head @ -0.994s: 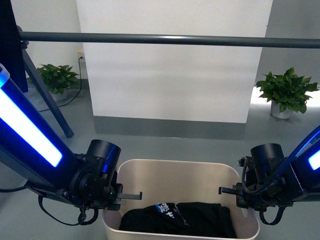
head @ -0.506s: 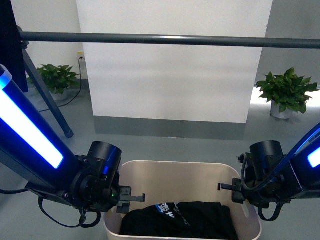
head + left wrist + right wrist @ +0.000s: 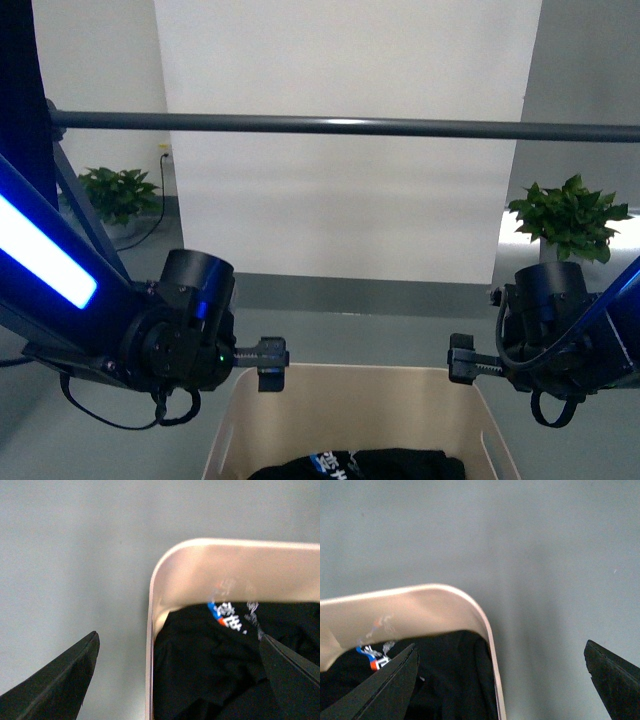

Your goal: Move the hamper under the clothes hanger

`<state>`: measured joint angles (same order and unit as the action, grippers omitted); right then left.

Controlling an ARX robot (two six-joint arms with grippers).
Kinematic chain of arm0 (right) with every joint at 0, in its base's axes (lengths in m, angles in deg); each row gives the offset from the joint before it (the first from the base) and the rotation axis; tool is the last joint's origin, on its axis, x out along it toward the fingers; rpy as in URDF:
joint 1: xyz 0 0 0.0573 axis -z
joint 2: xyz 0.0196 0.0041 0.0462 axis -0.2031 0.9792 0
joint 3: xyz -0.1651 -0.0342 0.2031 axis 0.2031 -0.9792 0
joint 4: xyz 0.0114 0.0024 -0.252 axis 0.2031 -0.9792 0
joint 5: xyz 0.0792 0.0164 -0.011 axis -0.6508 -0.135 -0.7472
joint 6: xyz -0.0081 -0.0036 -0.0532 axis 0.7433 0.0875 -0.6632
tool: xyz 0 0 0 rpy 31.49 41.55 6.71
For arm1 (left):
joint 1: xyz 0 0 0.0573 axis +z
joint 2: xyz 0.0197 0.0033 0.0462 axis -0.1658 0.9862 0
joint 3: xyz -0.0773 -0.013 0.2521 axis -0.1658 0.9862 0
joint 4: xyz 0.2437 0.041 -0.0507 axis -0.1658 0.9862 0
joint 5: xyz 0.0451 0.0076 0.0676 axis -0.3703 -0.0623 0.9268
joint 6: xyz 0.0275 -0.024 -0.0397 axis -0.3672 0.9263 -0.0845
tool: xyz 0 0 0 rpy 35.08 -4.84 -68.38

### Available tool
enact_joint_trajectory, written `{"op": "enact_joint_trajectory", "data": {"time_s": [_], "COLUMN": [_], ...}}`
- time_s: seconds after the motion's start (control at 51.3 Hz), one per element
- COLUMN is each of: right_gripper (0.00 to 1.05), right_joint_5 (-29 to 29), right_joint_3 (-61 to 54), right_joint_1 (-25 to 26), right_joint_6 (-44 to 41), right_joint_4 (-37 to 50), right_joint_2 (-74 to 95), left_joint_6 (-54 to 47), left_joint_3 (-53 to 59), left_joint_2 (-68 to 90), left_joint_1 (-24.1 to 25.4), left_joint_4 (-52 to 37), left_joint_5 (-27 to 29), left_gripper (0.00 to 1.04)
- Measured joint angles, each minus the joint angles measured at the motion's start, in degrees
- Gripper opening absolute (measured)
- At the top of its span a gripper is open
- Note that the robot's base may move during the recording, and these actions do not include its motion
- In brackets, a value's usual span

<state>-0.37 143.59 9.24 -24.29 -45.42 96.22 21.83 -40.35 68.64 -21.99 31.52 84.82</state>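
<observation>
Lifted since a second ago, the left gripper (image 3: 272, 360) and right gripper (image 3: 460, 362) hang over the far corners of the beige hamper (image 3: 350, 390), fingers spread wide, grasping nothing. The hamper, black clothing (image 3: 365, 465) inside, stands on the grey floor (image 3: 360, 310), seen below the clothes hanger (image 3: 340, 125) bar.

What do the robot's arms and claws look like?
Black arms with glowing blue light strips, bright white-blue on the left arm, thinner on the right arm. Round black wrist housings, looped black cables beneath. The fingers are dark, pointed wedges.
</observation>
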Motion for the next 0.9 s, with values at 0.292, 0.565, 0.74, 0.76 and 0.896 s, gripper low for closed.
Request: {"op": "enact_joint_trajectory", "data": {"time_s": [0.292,0.565,0.74,0.76,0.896], "right_gripper": [0.97,0.97,0.97,0.97,0.97], "right_joint_5": [2.38,2.62,2.62,2.62,3.34], "right_joint_3": [-4.07,-6.91,-8.83,-9.16,-12.02], "right_joint_1": [1.44,2.10,1.79,1.64,0.07], "right_joint_6": [-3.69,-5.99,-8.11,-8.61,-11.02], "right_joint_4": [4.59,7.61,9.05,9.14,10.38], "right_joint_2": [-11.91,-22.73,-31.08,-32.30,-38.86], "left_joint_6": [-3.74,-7.13,-9.62,-10.08,-11.74], "left_joint_3": [0.07,-0.22,-0.31,-0.31,0.48], "left_joint_2": [-11.54,-18.73,-24.22,-25.14,-30.75], "left_joint_1": [0.61,0.00,-1.18,-1.36,-2.75], "left_joint_4": [-1.53,-1.20,-1.16,-1.16,-1.53], "left_joint_5": [2.75,2.99,3.08,3.32,4.22], "left_gripper": [0.98,0.98,0.98,0.98,0.98]}}
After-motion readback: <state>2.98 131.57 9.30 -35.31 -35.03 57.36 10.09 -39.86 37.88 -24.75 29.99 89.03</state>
